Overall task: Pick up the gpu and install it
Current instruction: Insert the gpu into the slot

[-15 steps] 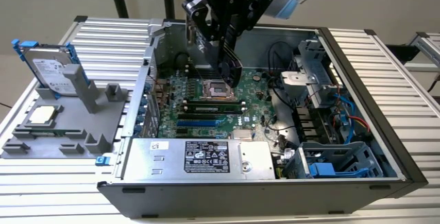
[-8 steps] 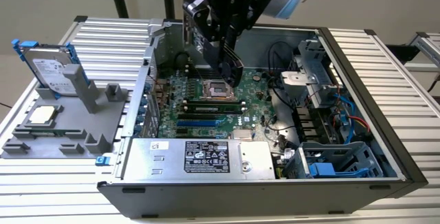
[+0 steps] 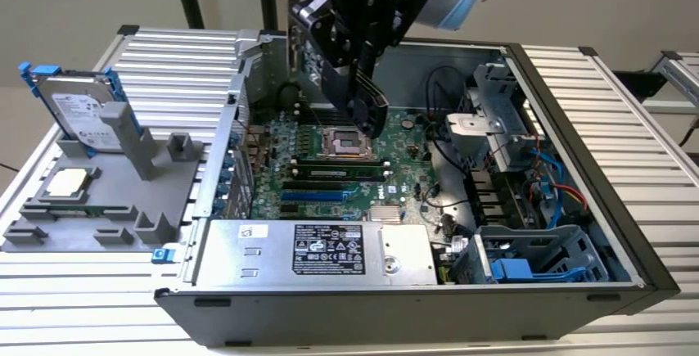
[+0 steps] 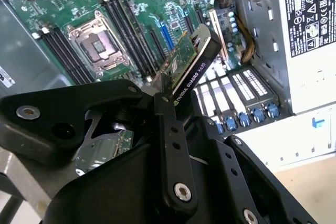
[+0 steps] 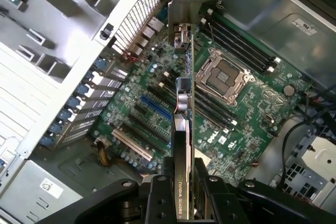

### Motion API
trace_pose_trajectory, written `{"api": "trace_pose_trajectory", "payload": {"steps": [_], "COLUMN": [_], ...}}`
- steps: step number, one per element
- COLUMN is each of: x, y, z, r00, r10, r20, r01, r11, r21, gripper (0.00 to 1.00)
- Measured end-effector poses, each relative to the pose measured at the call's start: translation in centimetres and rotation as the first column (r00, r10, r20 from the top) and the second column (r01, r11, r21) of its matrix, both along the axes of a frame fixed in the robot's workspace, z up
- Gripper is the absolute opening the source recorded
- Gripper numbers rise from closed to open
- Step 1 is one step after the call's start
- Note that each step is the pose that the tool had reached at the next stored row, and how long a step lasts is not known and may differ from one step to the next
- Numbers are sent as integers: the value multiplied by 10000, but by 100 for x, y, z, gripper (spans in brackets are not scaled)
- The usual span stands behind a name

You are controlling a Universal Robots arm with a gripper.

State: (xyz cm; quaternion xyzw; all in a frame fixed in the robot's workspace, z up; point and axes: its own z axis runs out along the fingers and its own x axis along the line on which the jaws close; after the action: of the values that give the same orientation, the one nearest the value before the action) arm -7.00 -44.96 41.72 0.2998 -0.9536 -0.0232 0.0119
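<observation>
We see the black gripper clamped on the thin green-and-black gpu above the green motherboard. The exterior view adds the open grey case on a slatted metal table.

Looks like a robotics lab: an opened PC case on a ribbed aluminium table, a grey parts jig beside it.

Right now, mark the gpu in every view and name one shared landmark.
Exterior view: the gpu hangs over the motherboard, by the CPU socket.
Second wrist view: gpu, black cover showing, socket beyond.
First wrist view: gpu edge-on, socket beside it.
Shared landmark: the CPU socket.
</observation>
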Motion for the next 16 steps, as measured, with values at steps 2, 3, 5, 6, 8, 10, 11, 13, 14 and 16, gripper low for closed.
{"api": "trace_pose_trajectory", "payload": {"steps": [2, 3, 5, 6, 8, 10, 11, 13, 14, 16], "x": [1, 1, 3, 4, 7, 12, 14, 21, 24, 33], "y": [0, 0, 0, 0, 0, 0, 0, 0, 0, 0], "z": [0, 0, 0, 0, 0, 0, 0, 0, 0, 0], "r00": [9999, 9999, 9996, 9995, 9990, 9983, 9979, 9969, 9964, 9952], "r10": [109, 166, 268, 320, 441, 584, 649, 781, 848, 979], "r20": [0, 0, 0, 0, 0, 0, 0, 0, 0, 0], "r01": [-109, -166, -268, -320, -441, -584, -649, -781, -848, -979], "r11": [9999, 9999, 9996, 9995, 9990, 9983, 9979, 9969, 9964, 9952], "r21": [0, 0, 0, 0, 0, 0, 0, 0, 0, -1], "gripper": [0, 0, 0, 0, 0, 0, 0, 0, 0, 0]}}
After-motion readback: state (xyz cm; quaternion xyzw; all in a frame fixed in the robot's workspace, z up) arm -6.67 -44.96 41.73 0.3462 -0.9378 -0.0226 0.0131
